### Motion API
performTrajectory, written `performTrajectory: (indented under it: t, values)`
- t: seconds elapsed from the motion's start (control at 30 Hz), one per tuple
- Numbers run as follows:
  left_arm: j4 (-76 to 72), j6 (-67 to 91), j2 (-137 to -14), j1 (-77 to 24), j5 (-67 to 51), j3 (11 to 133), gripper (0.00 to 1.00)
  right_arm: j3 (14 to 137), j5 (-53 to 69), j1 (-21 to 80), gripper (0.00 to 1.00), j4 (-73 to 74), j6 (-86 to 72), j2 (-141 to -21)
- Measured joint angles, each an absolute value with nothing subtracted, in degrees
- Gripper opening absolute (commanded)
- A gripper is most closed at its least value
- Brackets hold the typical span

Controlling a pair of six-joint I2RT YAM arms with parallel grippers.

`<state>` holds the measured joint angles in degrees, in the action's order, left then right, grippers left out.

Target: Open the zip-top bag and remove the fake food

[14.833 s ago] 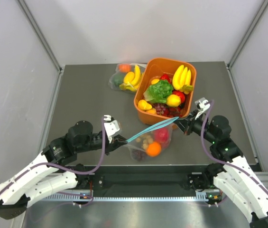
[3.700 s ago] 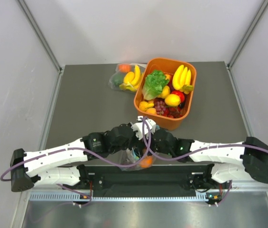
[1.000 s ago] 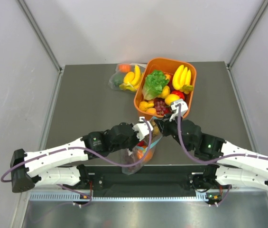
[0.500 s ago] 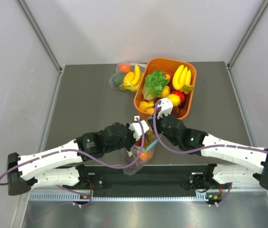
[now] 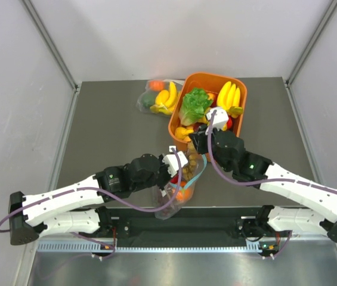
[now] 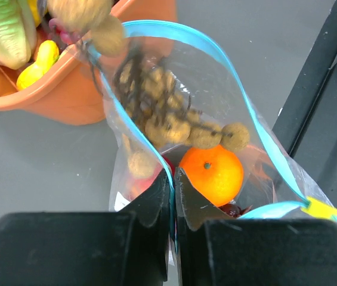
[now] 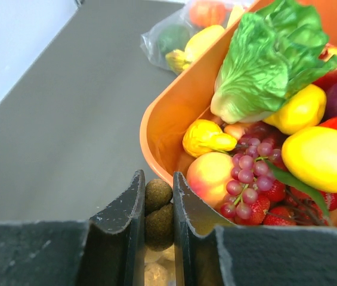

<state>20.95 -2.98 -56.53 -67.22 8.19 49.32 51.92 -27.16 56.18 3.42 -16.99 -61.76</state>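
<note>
- Nearest: my left claw (image 6: 172, 179) pressed together on near lip of zip-top bag (image 6: 234, 89), at teal edge. Anchors bag so mouth gapes while contents leave.
- Bag at near table (image 5: 108, 137) edge, mouth open, facing up.
- Inside: orange (image 6: 211, 174) low down. Red patch beside it, probably apple, mostly hidden behind my finger.
- Bunch of brown longan-like fruit half out, trailing from bag mouth.
- Beyond: my right claw (image 7: 157, 202) pinching top brown fruit, raised beside orange bin (image 7: 168, 119). Likely drop spot, I judge.
- Far: second bag with bananas (image 5: 156, 98), well apart.
</note>
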Motion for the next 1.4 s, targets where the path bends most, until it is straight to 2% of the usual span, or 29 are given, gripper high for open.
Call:
performTrajectory:
  t: [0.37,0.63,0.87,1.07,1.4]
  values:
    - [20.6,-2.9,-57.7,-67.2,14.4,49.3,0.05,51.9,-23.2,56.0,0.0,6.4,-18.1,-50.5]
    - [20.6,-2.6,-58.1,-67.2,17.9,49.3,0.06,53.0,-21.7,55.9,0.0,9.6,-18.2,-48.7]
    - [20.6,-1.9,-59.4,-67.2,19.9,49.3,0.05,60.5,-21.5,54.8,0.0,12.7,-16.5,-48.3]
    - [20.6,-1.5,-59.6,-67.2,20.7,49.3,0.05,70.3,-19.5,47.6,0.0,15.0,-13.4,-51.8]
    - [20.6,-1.4,-59.5,-67.2,20.6,49.3,0.05,86.2,-3.0,24.6,0.0,15.9,-11.2,-72.8]
